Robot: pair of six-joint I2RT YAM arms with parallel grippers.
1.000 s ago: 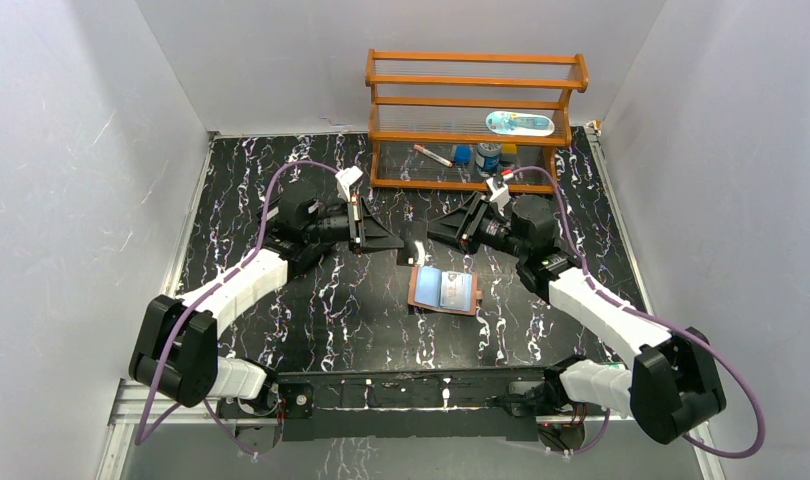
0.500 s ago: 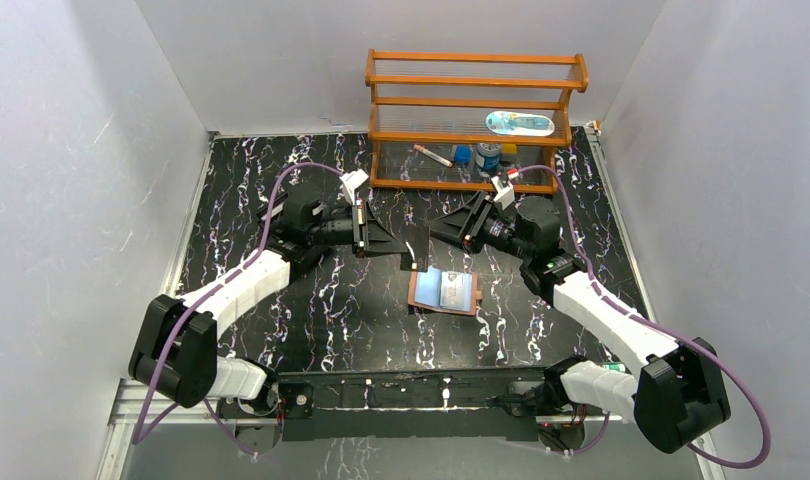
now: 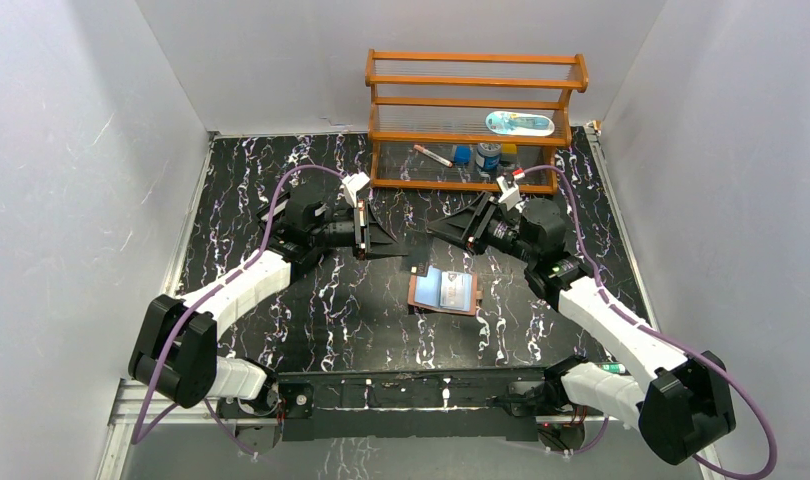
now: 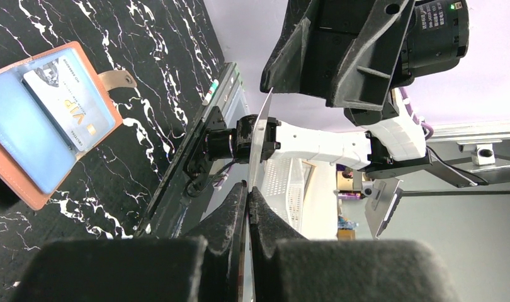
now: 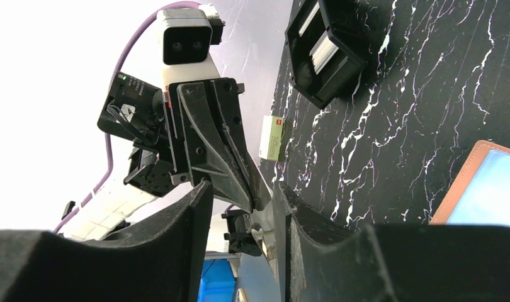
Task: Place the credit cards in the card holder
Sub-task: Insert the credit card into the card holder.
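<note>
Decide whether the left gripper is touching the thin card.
Touching. The left wrist view shows the left gripper clamped shut on the card, which is seen edge-on, with no gap on either side.

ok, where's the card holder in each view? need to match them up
Top external: card holder open at the middle of the black marbled table.
Left wrist: card holder upper left, open, pale card in its pocket.
Right wrist: card holder lower right corner, cut off by the frame.
Shared landmark: the marbled table under it.
</note>
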